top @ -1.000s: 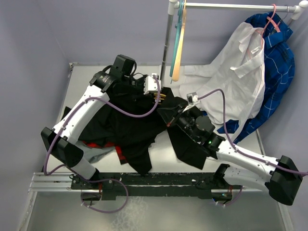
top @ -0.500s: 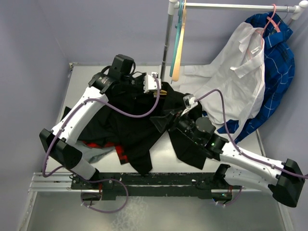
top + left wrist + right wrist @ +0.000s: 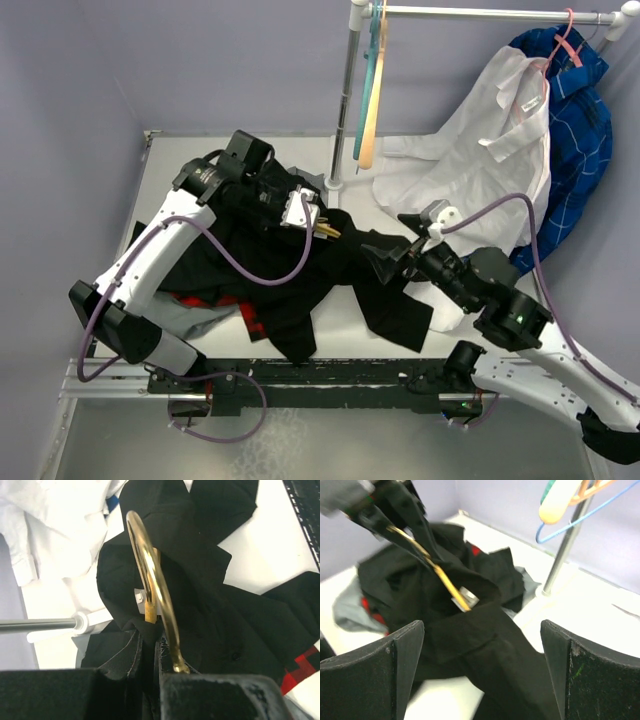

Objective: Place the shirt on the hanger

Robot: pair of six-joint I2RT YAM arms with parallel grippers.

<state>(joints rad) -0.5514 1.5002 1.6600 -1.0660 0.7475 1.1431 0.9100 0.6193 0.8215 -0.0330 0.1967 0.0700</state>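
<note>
The black shirt (image 3: pixel 290 270) lies crumpled across the table's middle, one part trailing toward the right arm. Only the hook and part of an arm of the yellow hanger (image 3: pixel 329 231) show, poking out of the shirt's collar. My left gripper (image 3: pixel 316 224) is shut on the hanger's neck together with collar fabric; in the left wrist view the hook (image 3: pixel 150 575) rises just past the closed jaws (image 3: pixel 150 652) above the shirt (image 3: pixel 240 610). My right gripper (image 3: pixel 392 243) stands wide open just right of the collar, holding nothing. In the right wrist view its fingers (image 3: pixel 402 670) frame a fold of the shirt (image 3: pixel 485 645), with the hanger (image 3: pixel 445 582) beyond.
A rail stand (image 3: pixel 345 100) rises at the back with a teal hanger (image 3: pixel 373 60) and a pale peach hanger (image 3: pixel 370 120). A white shirt (image 3: pixel 480 150) and a blue garment (image 3: pixel 580 120) hang at the right. A black garment with red plaid (image 3: pixel 250 318) and grey cloth (image 3: pixel 200 322) lie under the shirt.
My right gripper has opened, let go of the shirt and drawn back to the right. The left gripper has shifted slightly toward the near left with the hanger.
</note>
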